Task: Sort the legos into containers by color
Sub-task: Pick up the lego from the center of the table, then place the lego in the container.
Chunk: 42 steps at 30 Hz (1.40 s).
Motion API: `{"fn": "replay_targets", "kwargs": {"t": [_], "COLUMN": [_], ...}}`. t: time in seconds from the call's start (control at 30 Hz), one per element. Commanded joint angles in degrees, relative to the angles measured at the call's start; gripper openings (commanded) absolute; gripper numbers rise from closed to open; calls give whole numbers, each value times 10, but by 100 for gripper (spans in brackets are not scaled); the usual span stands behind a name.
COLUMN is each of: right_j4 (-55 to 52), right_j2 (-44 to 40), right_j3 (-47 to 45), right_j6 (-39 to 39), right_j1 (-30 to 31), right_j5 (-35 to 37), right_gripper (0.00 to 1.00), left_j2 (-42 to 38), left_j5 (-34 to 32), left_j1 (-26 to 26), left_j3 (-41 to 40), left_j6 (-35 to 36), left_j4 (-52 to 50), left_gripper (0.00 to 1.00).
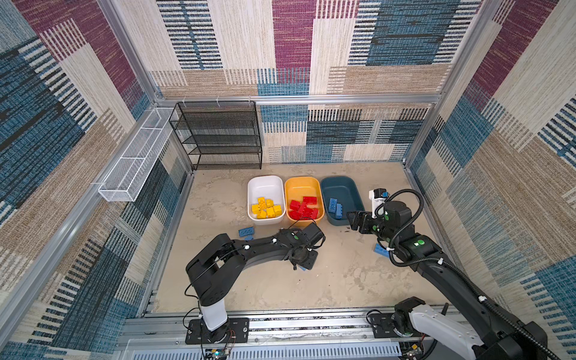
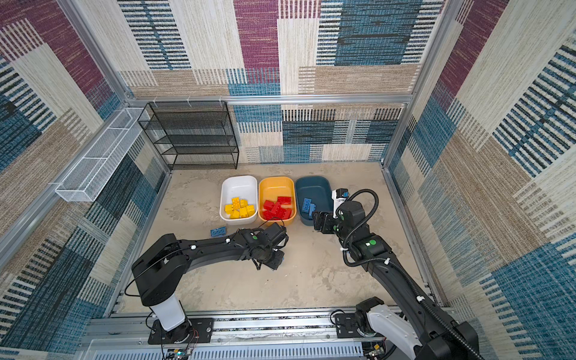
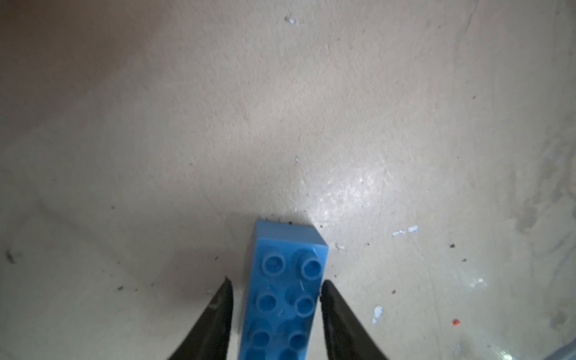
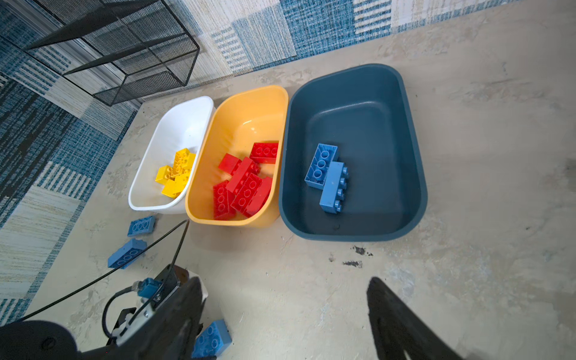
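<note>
Legos (image 4: 246, 184) sit mostly sorted by colour in the tubs (image 4: 243, 106); 4 blue ones lie on the table (image 1: 311, 290). Our left hand (image 3: 277, 280) straddles 1 blue brick (image 3: 280, 311), 1 finger (image 3: 336, 311) touching it, so we cannot tell if it pinches. An uneven squeeze could twist the brick loose. Our right hand (image 4: 283, 280) is spread, empty.

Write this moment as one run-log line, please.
left hand: astride blue brick on table, grip unclear | right hand: open, empty | teal tub: two blue bricks inside | loose blue bricks: near white tub
</note>
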Motion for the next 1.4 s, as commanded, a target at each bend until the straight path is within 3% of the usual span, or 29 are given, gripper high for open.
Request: {"fn": "replay_targets", "kwargs": {"t": [0.0, 0.17, 0.37, 0.6, 0.83, 1.03, 1.17, 1.27, 1.37], "right_j4": [-2, -11, -6, 5, -5, -14, -23, -24, -22], "right_j2": [-8, -22, -51, -100, -193, -291, -293, -281, -277], "right_j3": [-3, -3, -15, -67, -116, -150, -146, -147, -150], "right_j6": [-2, -11, -12, 7, 75, 114, 121, 124, 129], "right_j1": [1, 1, 0, 1, 3, 3, 3, 3, 3], "right_j5": [4, 14, -7, -13, 3, 19, 20, 14, 14], "right_gripper": [83, 83, 83, 82, 80, 80, 81, 81, 81], "left_j2": [14, 18, 1, 34, 140, 290, 389, 426, 426], "left_j5": [-7, -5, -11, -4, 35, 50, 61, 75, 86], "left_j1": [-4, -5, -6, 9, 41, 56, 65, 73, 79], "left_j3": [15, 34, 94, 244, 435, 659, 799, 842, 829], "left_j6": [10, 14, 40, 89, 113, 115, 107, 95, 89], "left_j4": [-9, -24, -57, -106, -148, -221, -269, -277, -261], "left_gripper": [36, 23, 23, 23, 23, 23, 23, 24, 27]}}
